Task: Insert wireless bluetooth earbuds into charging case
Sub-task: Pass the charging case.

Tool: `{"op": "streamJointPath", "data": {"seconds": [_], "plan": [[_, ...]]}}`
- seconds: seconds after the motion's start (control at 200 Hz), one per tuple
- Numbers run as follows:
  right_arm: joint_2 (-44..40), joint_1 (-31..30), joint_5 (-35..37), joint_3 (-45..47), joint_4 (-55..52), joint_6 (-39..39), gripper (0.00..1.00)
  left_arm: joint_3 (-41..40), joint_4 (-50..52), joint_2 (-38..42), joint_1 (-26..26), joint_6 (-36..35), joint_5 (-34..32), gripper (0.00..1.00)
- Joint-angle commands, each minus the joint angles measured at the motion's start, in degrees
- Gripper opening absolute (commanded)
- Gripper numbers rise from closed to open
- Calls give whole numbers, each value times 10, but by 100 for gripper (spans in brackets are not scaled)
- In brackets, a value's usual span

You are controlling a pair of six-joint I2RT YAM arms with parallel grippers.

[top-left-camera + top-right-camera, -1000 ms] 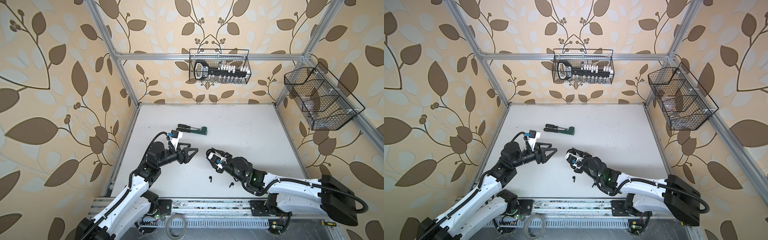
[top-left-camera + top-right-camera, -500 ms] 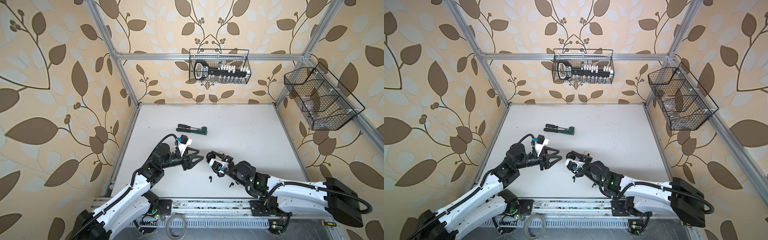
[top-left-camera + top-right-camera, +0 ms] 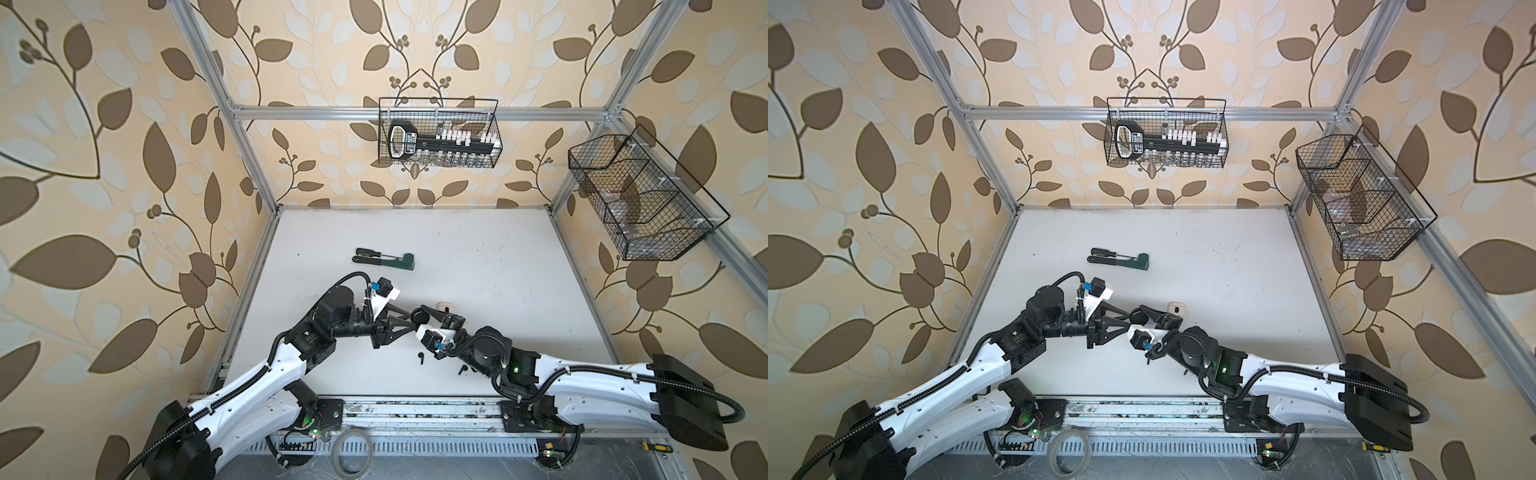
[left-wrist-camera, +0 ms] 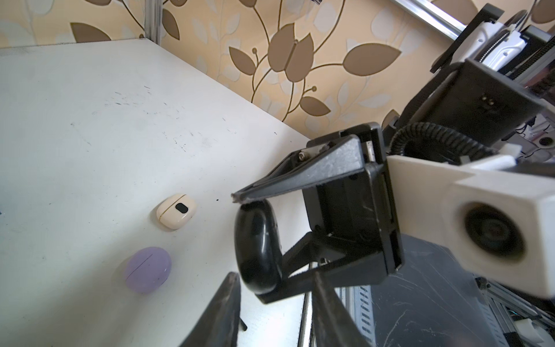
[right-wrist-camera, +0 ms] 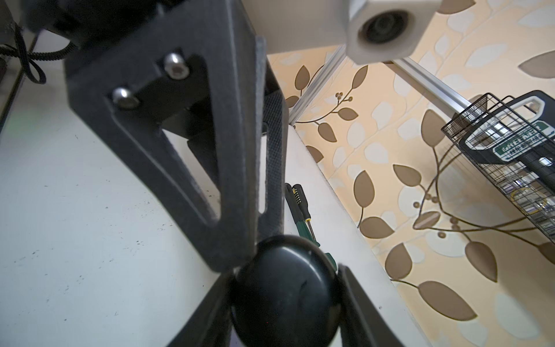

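Observation:
My right gripper is shut on a black charging case, holding it above the table by its two sides. My left gripper faces it from the left with narrowed jaws; a gap still shows between its fingers. The case's end sits at their tips, and one finger touches the case in the right wrist view. Two black earbuds lie on the table below the right wrist. A cream case and a lilac case lie shut on the table.
A green-handled tool and a screwdriver lie farther back on the white table. A wire basket hangs on the back wall and another on the right wall. The front rail runs along the near edge.
My left arm has moved right up to the black case while its jaws narrowed. My right gripper has kept the case in nearly the same spot.

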State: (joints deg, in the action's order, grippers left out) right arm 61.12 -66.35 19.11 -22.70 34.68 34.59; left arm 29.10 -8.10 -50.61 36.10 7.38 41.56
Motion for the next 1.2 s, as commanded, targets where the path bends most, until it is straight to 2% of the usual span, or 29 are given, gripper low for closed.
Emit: {"op": "streamJointPath", "data": {"seconds": [0.0,0.385,1.05,1.195], "plan": [[-1,-6,13,-4,29,25,25,29,1,-11,9,-21,12,37],[11,-26,25,-16,43,56,25,43,9,-41,15,-29,7,28],[33,-29,21,-36,54,70,25,49,12,-58,20,-37,9,29],[35,-29,26,-37,56,72,25,52,17,-63,22,-42,12,25]]}}
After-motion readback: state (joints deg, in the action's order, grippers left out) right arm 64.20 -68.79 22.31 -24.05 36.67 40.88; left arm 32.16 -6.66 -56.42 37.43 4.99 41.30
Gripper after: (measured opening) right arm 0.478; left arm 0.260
